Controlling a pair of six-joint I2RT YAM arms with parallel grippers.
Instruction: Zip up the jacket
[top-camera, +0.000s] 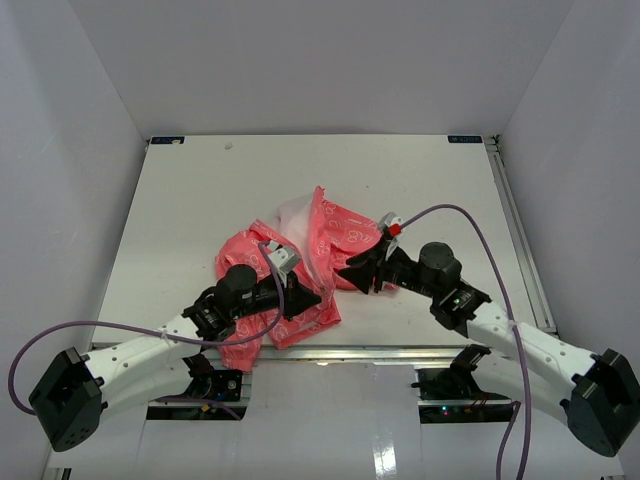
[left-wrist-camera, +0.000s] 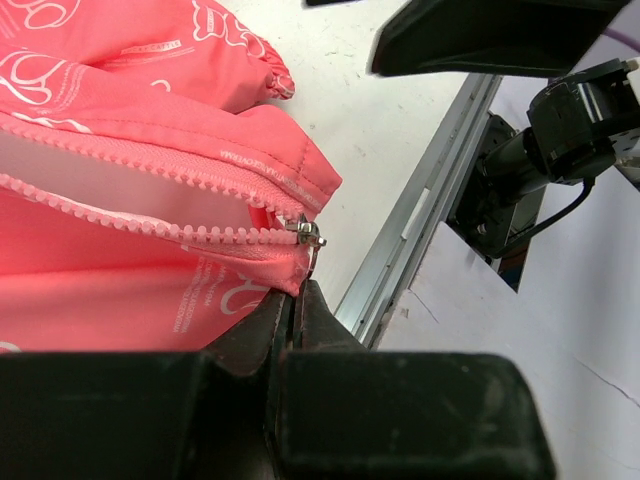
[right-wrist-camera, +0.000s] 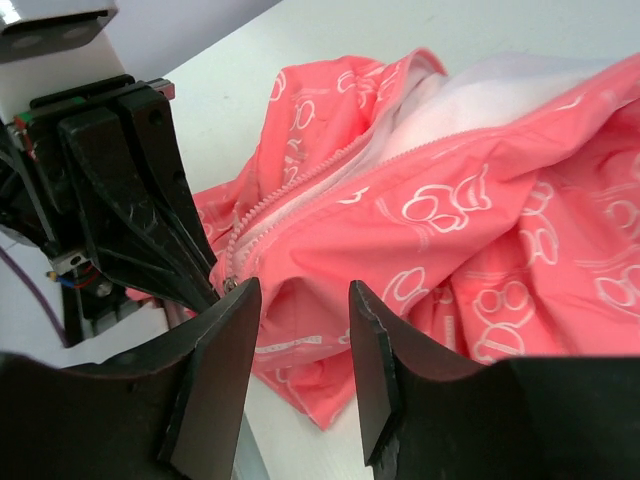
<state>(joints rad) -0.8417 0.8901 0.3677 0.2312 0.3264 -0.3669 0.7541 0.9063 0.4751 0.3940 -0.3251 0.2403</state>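
At the middle of the white table (top-camera: 200, 180), the coral-pink jacket (top-camera: 345, 232) lies crumpled, its white lining (top-camera: 295, 212) showing. Its zipper (left-wrist-camera: 170, 165) is parted above the slider (left-wrist-camera: 303, 232), which sits low at the bottom hem. I see my left claw (left-wrist-camera: 298, 302) pinched closed on the hem corner just beneath that slider. My right claw (right-wrist-camera: 300, 340) hangs just beside it, jaws apart and holding nothing, pink fabric visible between them.
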